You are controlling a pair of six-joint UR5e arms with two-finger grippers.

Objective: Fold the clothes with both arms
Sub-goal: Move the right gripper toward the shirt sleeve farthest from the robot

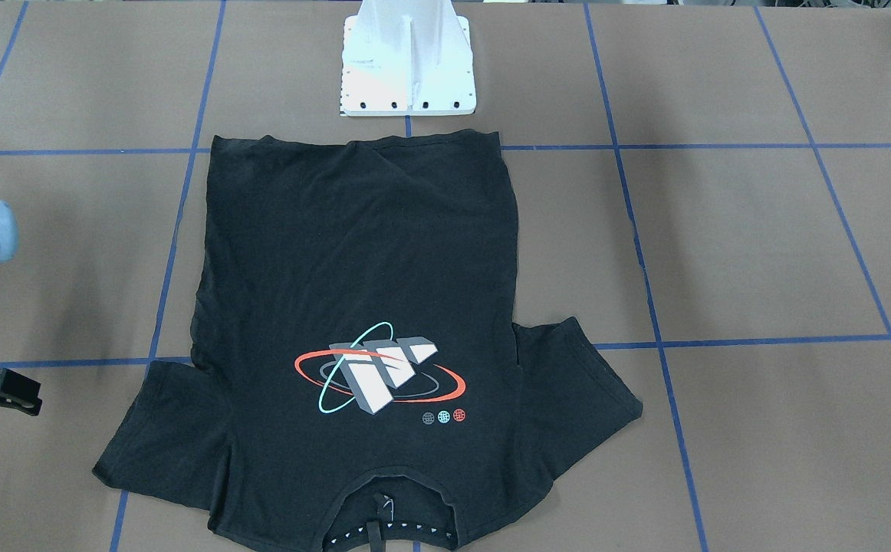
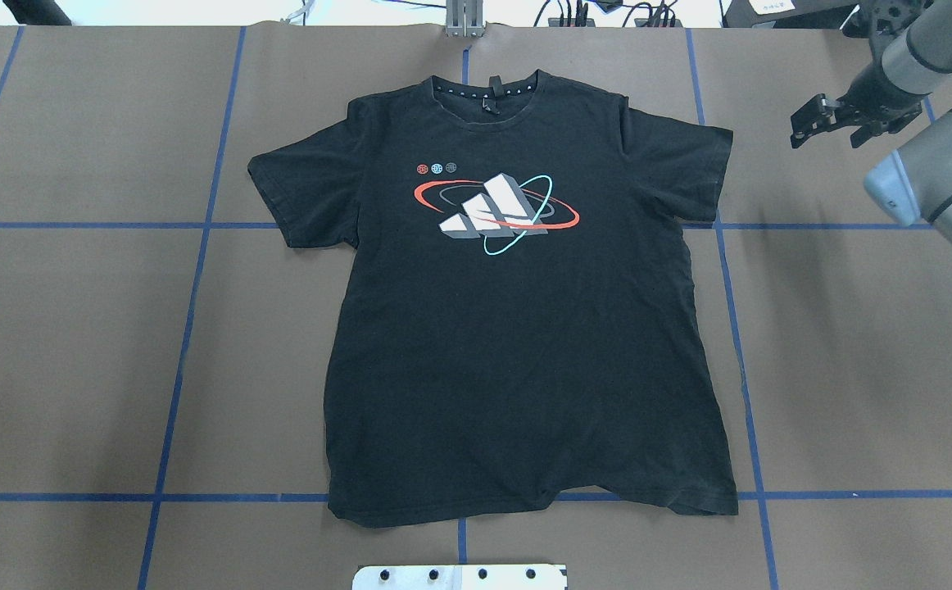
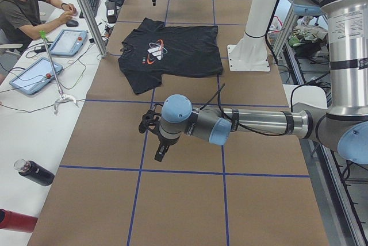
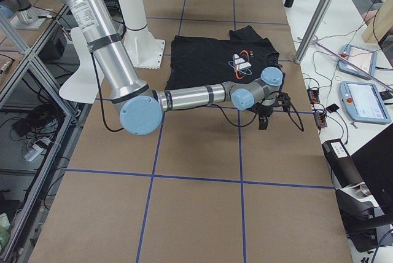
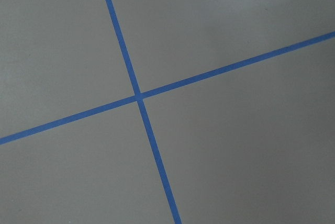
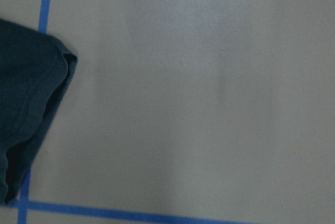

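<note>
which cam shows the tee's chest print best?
Overhead exterior: the chest print sits upright, large and unobstructed on the flat T-shirt. Front-facing shows it clearly but upside down. Both side views show it small and oblique. Wrist views miss it: right sees only a black fabric edge, left only table.

A brown-covered table point(image 2: 66, 369) carries a blue tape grid point(image 2: 115, 224). In the exterior left view, a white desk point(image 3: 23, 137) runs along nine o'clock, holding a tablet point(image 3: 34, 75).
</note>
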